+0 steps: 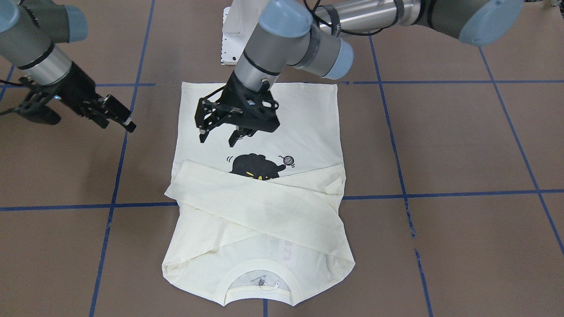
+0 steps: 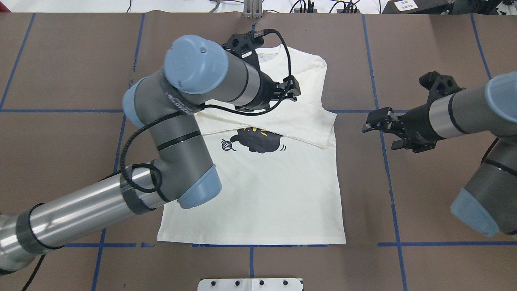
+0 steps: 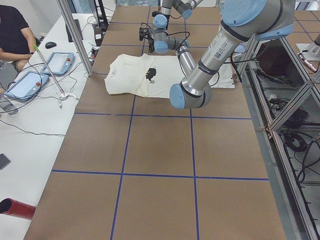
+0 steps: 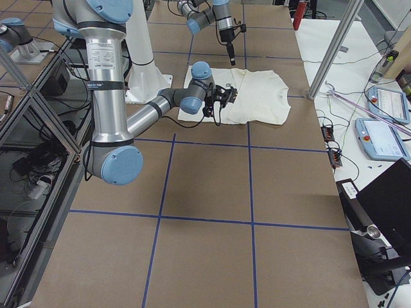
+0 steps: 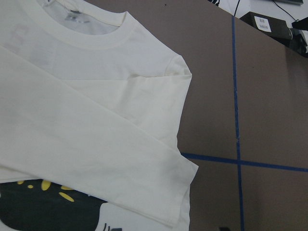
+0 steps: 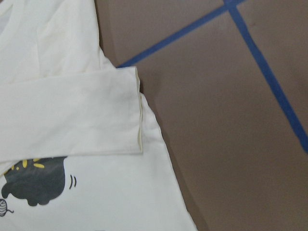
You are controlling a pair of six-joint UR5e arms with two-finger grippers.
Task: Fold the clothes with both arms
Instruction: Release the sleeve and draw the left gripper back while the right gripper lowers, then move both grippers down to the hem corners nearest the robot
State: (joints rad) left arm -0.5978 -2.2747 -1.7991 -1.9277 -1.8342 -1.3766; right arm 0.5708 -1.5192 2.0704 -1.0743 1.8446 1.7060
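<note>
The cream-white shirt (image 1: 299,127) (image 2: 262,194) lies flat on the table, print side up, collar away from the robot. Both sleeves (image 1: 264,207) are folded across the chest and cross each other, covering part of the black cat print (image 1: 255,165) (image 2: 258,141). My left gripper (image 1: 218,138) (image 2: 288,91) is open and empty, raised above the shirt's body near the print. My right gripper (image 1: 116,123) (image 2: 383,131) is open and empty, over bare table beside the shirt's edge. The wrist views show the folded sleeve cuffs (image 5: 183,178) (image 6: 120,115) but no fingers.
The brown table (image 2: 424,48) has a blue tape grid. The white pedestal base (image 1: 231,39) (image 2: 250,285) stands at the robot's side. A side table with tablets (image 3: 60,62) (image 4: 385,102), metal posts (image 3: 75,40) and a seated person (image 3: 10,30) lie beyond the far edge.
</note>
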